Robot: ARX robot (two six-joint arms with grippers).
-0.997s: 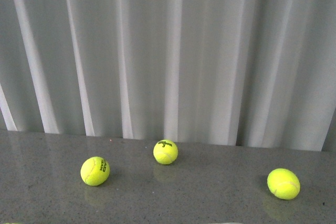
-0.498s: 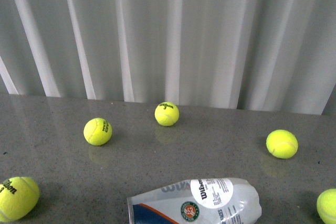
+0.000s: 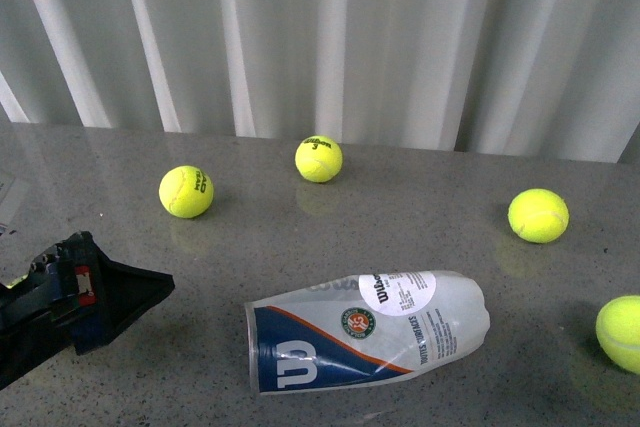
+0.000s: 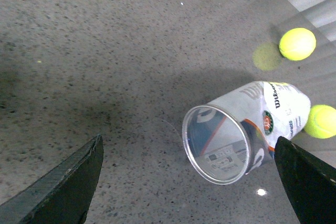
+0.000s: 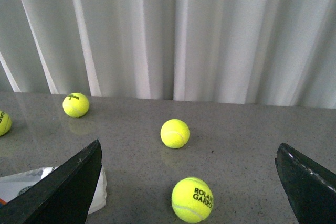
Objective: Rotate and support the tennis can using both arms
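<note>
Tennis can [image 3: 367, 332] on side on grey table [image 3: 430, 182], open mouth facing left gripper [image 3: 140, 292] — fingers [image 4: 68, 187] spread wide, nothing held. Right gripper [image 5: 189, 153] likewise spread, empty — yellow tennis balls [image 5: 175, 133] scattered beyond it.

The left end effector [image 3: 140, 297] is basically a chunky matte-black wedge with a tiny red-and-white patch [image 3: 83, 284] near its base. Up close its fingers [image 4: 63, 192] are flat black plates tapering to points. The right end effector [image 5: 188, 148] has the same plain black plates.
</note>
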